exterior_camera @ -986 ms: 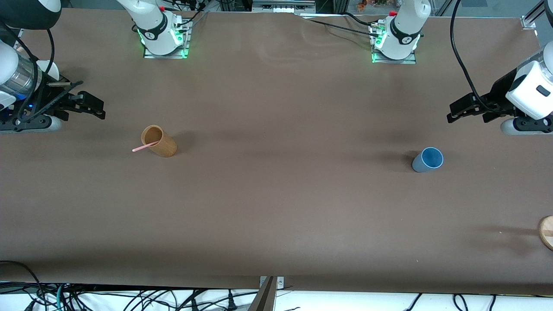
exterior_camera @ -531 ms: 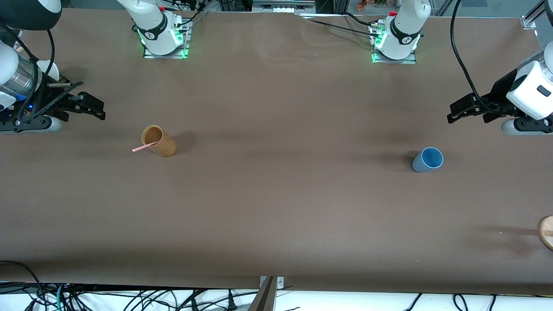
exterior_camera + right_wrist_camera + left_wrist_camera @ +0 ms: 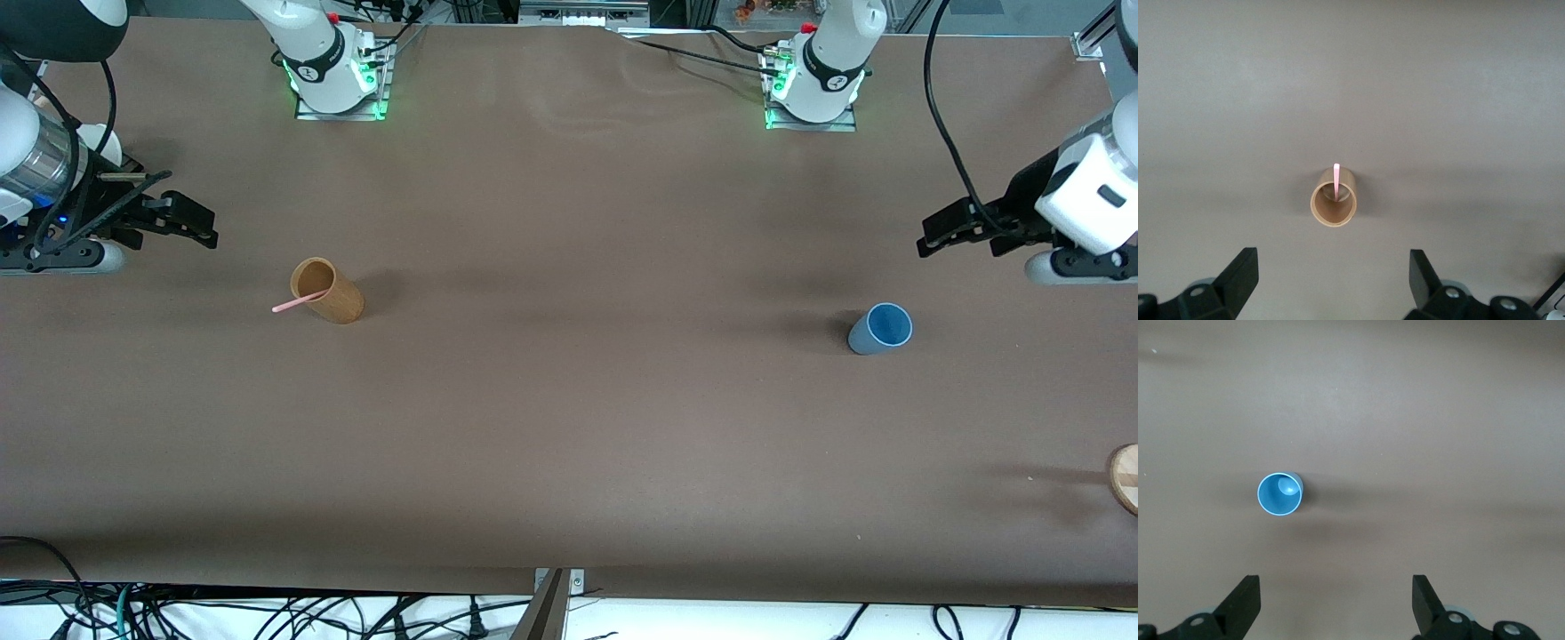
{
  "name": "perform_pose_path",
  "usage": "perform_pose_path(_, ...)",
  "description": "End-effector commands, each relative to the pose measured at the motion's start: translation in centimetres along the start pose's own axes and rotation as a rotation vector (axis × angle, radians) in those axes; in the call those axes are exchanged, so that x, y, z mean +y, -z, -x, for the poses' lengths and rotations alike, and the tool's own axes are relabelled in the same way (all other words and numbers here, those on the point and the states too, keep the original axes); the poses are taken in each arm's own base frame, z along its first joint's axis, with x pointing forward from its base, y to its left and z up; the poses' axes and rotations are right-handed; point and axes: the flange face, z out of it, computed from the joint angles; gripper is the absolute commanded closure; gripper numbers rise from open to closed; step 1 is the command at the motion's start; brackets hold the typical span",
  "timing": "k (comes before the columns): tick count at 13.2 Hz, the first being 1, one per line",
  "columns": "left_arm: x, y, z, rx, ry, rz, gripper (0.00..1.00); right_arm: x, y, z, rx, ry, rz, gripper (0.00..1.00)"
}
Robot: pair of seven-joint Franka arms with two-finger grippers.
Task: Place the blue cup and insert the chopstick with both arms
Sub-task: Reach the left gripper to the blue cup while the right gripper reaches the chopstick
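The blue cup (image 3: 880,329) stands upright and empty on the brown table toward the left arm's end. It also shows in the left wrist view (image 3: 1279,495). The pale pink chopstick (image 3: 298,303) leans inside the tan wooden holder (image 3: 327,291) toward the right arm's end, with its tip sticking out over the rim. The right wrist view shows the holder (image 3: 1333,198) and the chopstick (image 3: 1336,175). My left gripper (image 3: 929,238) (image 3: 1336,600) is open and empty over bare table, apart from the cup. My right gripper (image 3: 203,227) (image 3: 1333,277) is open and empty over bare table, apart from the holder.
A round wooden object (image 3: 1125,477) lies at the table's edge at the left arm's end, nearer the front camera than the cup. The arm bases (image 3: 333,67) (image 3: 813,76) stand along the farther table edge. Cables hang below the near edge.
The left arm's wrist and gripper have shifted very slightly. The cup, the holder and the chopstick have not moved.
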Motion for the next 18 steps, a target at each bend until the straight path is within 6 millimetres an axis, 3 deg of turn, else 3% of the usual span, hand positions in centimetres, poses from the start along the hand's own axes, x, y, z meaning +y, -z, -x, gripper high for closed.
perform_pose_path(1,-0.1,-2.8,-1.9,-0.048,0.005,-0.045,0.00,-0.2,1.1,0.0,0.017,-0.010,0.015,0.00)
perform_pose_path(3,-0.9,-6.0,-3.7,-0.079,0.006,-0.100,0.00,0.0,1.1,0.0,0.020,-0.014,0.017,0.00)
perform_pose_path(6,-1.9,-8.5,-5.1,-0.094,-0.030,-0.170,0.00,-0.3,1.5,0.3,0.021,0.010,0.020,0.00)
perform_pose_path(8,-2.9,-11.5,-6.2,-0.110,-0.025,-0.168,0.00,-0.3,1.1,0.2,0.013,0.028,0.017,0.00)
perform_pose_path(10,-5.2,-13.7,-6.4,-0.115,-0.072,-0.157,0.00,-1.0,0.1,0.0,-0.006,0.045,0.005,0.00)
perform_pose_path(12,-8.0,-16.4,-6.2,-0.122,-0.051,-0.144,0.00,-2.1,-2.2,-0.8,-0.027,0.065,0.000,0.00)
perform_pose_path(16,-9.6,-22.2,-2.6,-0.027,-0.104,-0.139,0.00,-2.2,-10.3,-2.7,-0.004,0.068,-0.011,0.00)
perform_pose_path(18,-11.5,-25.0,-1.4,0.025,-0.116,-0.135,0.00,-2.1,-14.1,-3.5,-0.009,0.067,-0.017,0.00)
